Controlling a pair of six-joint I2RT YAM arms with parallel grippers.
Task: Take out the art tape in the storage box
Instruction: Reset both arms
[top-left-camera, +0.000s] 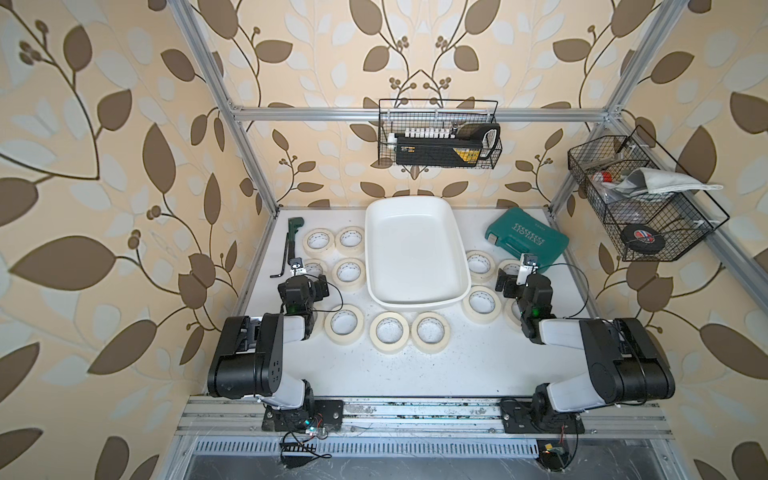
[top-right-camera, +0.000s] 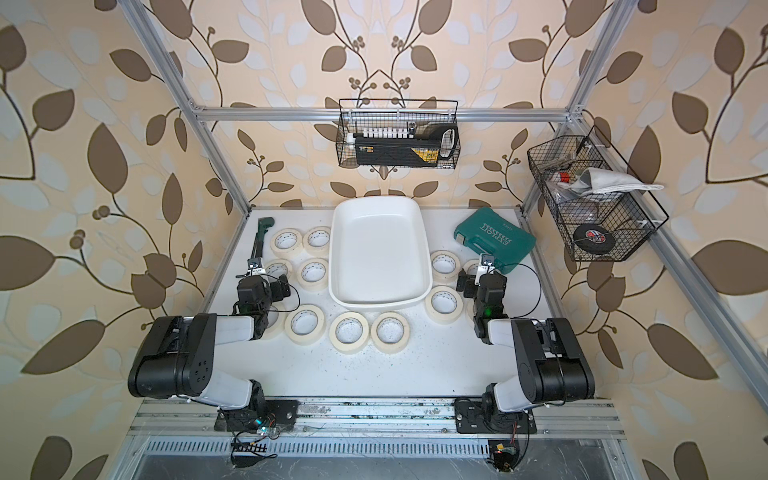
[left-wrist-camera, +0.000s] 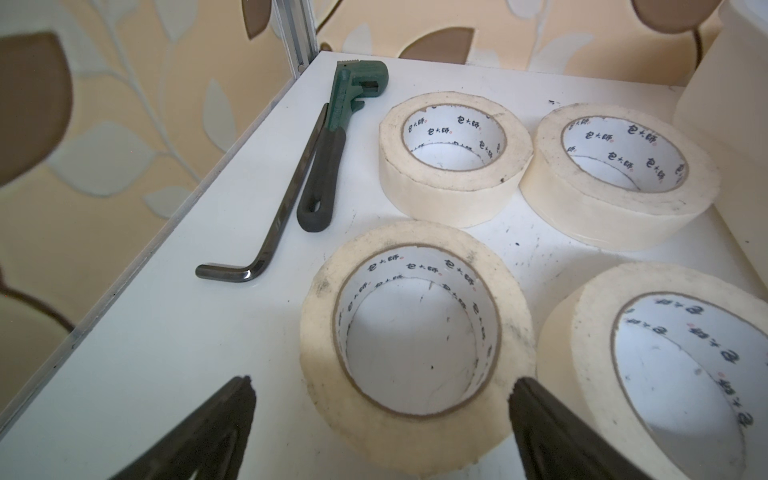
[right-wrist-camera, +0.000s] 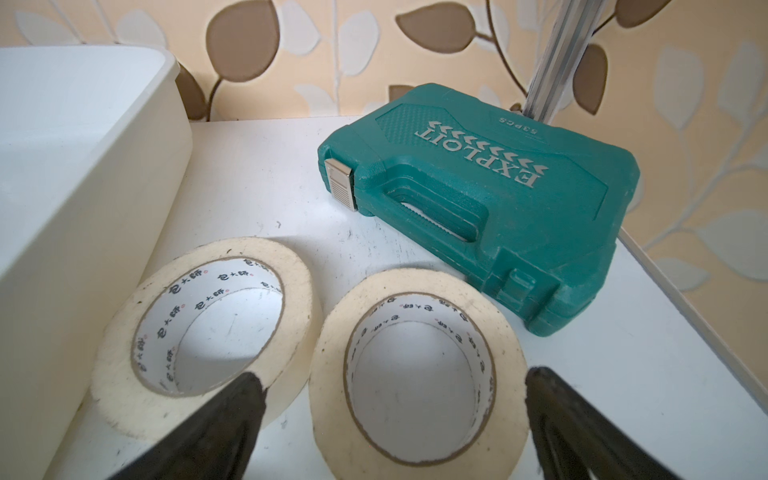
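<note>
The left gripper (left-wrist-camera: 381, 382) hangs with its jaws spread wide and empty above one roll of art tape (left-wrist-camera: 320, 332), which lies flat on the white table (left-wrist-camera: 166, 332). The right gripper (right-wrist-camera: 395, 374) is just as wide and empty above another roll. In both top views the rolls lie on the table around the storage box (top-left-camera: 409, 249), all outside it. A teal tool case (top-left-camera: 525, 237) sits to the box's right.

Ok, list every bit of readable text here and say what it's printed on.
"EXPLOIT": on the teal tool case, across its lid.
"53PCS": small, on the same lid, near its far edge.
"包大師": repeated around the inner cores of the art tape.
Black box in the back wire basket: label too small to read.
Black tape roll: label blurred, unreadable.
</note>
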